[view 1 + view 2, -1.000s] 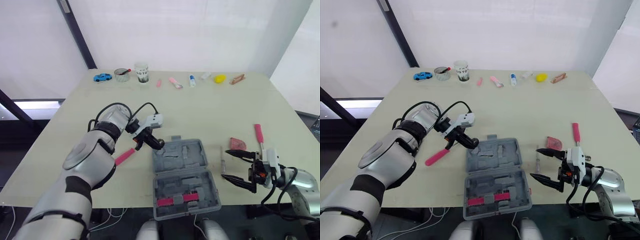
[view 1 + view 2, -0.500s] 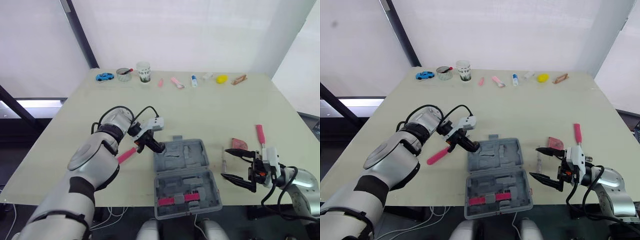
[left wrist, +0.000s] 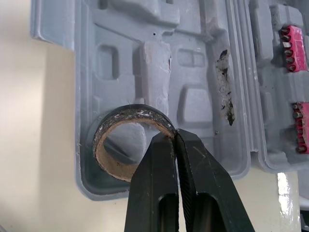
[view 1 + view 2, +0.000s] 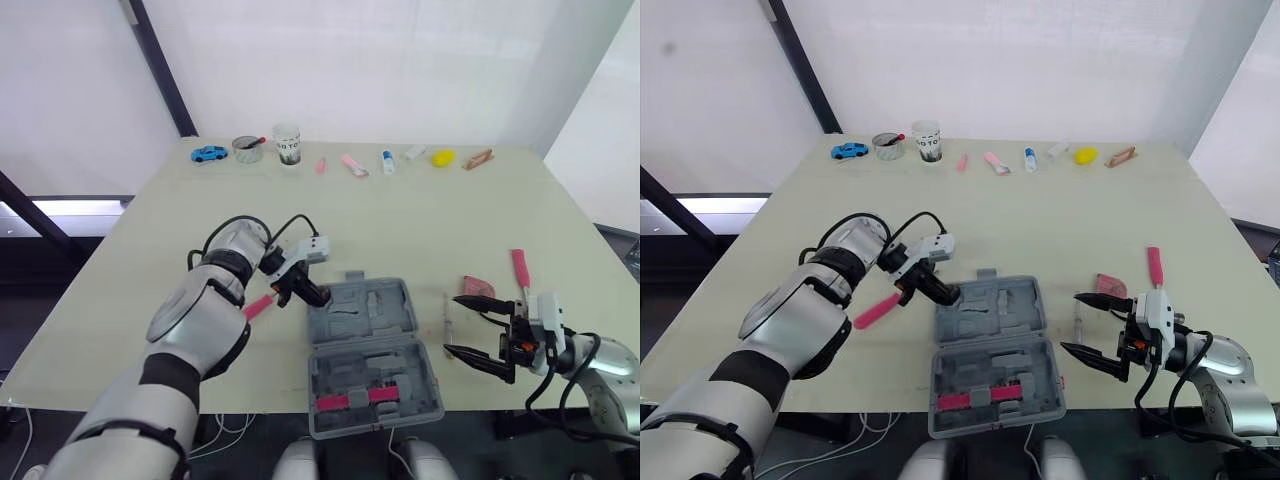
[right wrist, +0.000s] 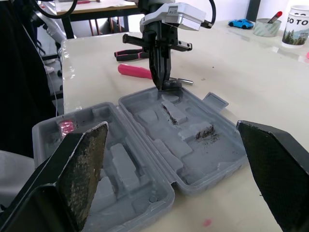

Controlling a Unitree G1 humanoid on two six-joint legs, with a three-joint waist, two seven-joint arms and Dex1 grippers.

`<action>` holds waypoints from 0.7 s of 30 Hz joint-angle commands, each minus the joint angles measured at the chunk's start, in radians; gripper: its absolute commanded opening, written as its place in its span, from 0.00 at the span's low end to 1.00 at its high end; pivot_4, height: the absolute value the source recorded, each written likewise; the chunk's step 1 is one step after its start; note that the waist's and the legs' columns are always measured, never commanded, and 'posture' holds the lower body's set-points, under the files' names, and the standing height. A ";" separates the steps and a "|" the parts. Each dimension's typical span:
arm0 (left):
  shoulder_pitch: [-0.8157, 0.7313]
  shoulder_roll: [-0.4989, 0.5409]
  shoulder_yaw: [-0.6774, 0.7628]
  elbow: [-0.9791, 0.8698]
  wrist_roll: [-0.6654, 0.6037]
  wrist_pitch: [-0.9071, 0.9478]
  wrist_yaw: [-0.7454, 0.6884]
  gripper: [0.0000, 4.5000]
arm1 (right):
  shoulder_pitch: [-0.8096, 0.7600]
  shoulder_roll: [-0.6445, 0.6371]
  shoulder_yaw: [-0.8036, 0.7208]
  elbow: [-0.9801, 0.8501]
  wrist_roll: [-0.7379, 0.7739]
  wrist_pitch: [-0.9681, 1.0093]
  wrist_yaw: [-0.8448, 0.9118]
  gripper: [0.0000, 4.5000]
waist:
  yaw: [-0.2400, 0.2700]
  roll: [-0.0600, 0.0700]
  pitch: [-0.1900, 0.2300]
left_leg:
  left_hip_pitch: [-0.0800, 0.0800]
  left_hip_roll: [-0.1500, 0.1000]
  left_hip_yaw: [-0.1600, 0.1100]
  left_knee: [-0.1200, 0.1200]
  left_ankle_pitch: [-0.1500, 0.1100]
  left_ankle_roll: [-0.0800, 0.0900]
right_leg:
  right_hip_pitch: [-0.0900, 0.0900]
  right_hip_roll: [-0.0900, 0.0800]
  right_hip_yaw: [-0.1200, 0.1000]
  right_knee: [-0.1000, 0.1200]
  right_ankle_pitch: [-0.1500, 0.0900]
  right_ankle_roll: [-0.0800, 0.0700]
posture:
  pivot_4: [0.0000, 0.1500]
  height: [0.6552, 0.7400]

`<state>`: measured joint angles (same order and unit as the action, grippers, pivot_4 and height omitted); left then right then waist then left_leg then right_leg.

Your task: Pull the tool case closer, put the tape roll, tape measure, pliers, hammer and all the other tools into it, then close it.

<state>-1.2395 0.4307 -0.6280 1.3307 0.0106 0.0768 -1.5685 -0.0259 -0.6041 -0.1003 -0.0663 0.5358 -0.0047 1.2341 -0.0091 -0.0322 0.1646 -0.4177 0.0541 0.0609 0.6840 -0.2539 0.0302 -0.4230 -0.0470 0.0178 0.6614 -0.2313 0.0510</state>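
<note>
- Just outboard of left jaws: pink-handled tool [image 4: 254, 307] flat on table [image 4: 400, 220], not yet packed.
- Left jaws clenched on tape roll [image 3: 126, 112], pinching its wall, one finger inside the ring; held at corner pocket of tool case [image 4: 360, 312], presumably for straight drop-in.
- Right jaws spread wide, empty, beside the case's right edge; slim tool [image 4: 447, 315] at the fingertips, likely next pick.
</note>
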 commanded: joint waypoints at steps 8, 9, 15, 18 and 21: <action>-0.009 -0.015 0.117 0.009 0.138 -0.039 -0.004 0.02 | 0.018 -0.016 -0.034 -0.041 0.014 -0.010 -0.005 1.00 | 0.000 0.000 0.000 | 0.000 0.000 0.000 0.000 0.000 0.000 | 0.000 0.000 0.000 0.000 0.000 0.000 | 1.00 1.00; -0.008 -0.017 0.124 0.010 0.146 -0.042 0.000 0.02 | 0.018 -0.016 -0.033 -0.041 0.013 -0.010 -0.005 1.00 | -0.001 0.000 0.000 | 0.000 0.000 0.000 0.000 0.000 0.000 | 0.000 0.000 0.000 0.000 0.000 0.000 | 1.00 1.00; -0.001 -0.028 0.157 0.011 0.197 -0.058 0.026 0.02 | 0.017 -0.018 -0.030 -0.037 0.010 -0.012 -0.008 1.00 | -0.001 0.000 0.000 | 0.000 0.000 0.000 0.000 0.000 0.000 | 0.000 0.000 0.000 0.000 0.000 0.000 | 1.00 1.00; 0.003 -0.031 0.171 0.012 0.221 -0.056 0.023 0.02 | 0.015 -0.018 -0.028 -0.034 0.008 -0.015 -0.010 1.00 | -0.001 0.000 0.000 | 0.000 0.000 0.000 0.000 0.000 0.000 | 0.000 0.000 0.000 0.000 0.000 0.000 | 1.00 1.00; 0.005 -0.031 0.180 0.013 0.244 -0.058 0.024 0.02 | 0.017 -0.017 -0.027 -0.032 0.006 -0.019 -0.010 1.00 | -0.001 0.000 0.000 | 0.000 0.000 0.000 0.000 0.000 0.000 | 0.000 0.000 0.000 0.001 0.000 0.000 | 1.00 1.00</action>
<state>-1.2307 0.3998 -0.4707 1.3458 0.2421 0.0291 -1.5424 -0.0081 -0.6124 -0.1003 -0.0709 0.5341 -0.0072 1.2256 -0.0099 -0.0322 0.1646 -0.4177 0.0541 0.0607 0.6841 -0.2539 0.0302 -0.4229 -0.0470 0.0175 0.6619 -0.2312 0.0511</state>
